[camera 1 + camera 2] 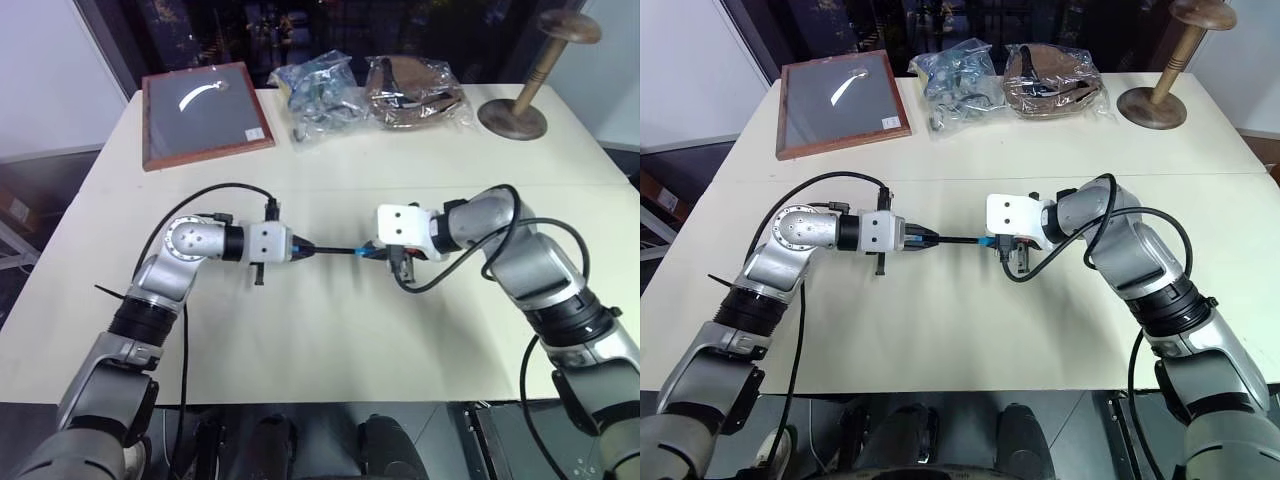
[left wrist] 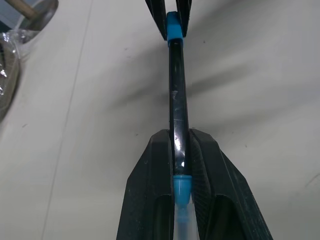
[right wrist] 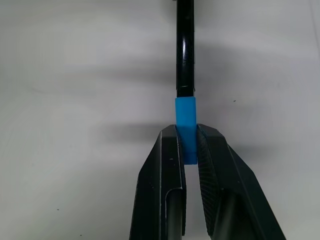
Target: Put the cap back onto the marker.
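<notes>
We see one wide cream-white counter point(image 1: 330, 330) carrying everything. At its far edge lie four other things, all well apart from the work: one flat wooden-framed dark panel point(image 1: 205, 113) on the left, then two crinkled clear plastic bags, one with bluish contents point(image 1: 318, 92) and one with brown contents point(image 1: 412, 92), just beside each other, and one turned wooden stand with a round base point(image 1: 522, 98) on the right. Nothing stands between the two arms; the counter under them is bare.

Our two hands meet over the middle of the counter. The left hand point(image 1: 300, 250) points toward the right one, its two black fingers point(image 2: 155, 185) clamped tight on the one thin black pen-like marker point(image 2: 177, 107), which runs level between the hands above the counter. The right hand point(image 3: 190, 145) has its fingers pinched closed on the one tiny light-blue plastic cap point(image 3: 186, 127).

From the head views the cap is just a blue speck at the marker's far end. The right wrist view shows more: the cap sits in line with the marker, end to end against the black barrel, with half its length between the finger pads. The left wrist view shows a second light-blue piece point(image 2: 182, 186) at the marker's rear end, between the left fingers.
</notes>
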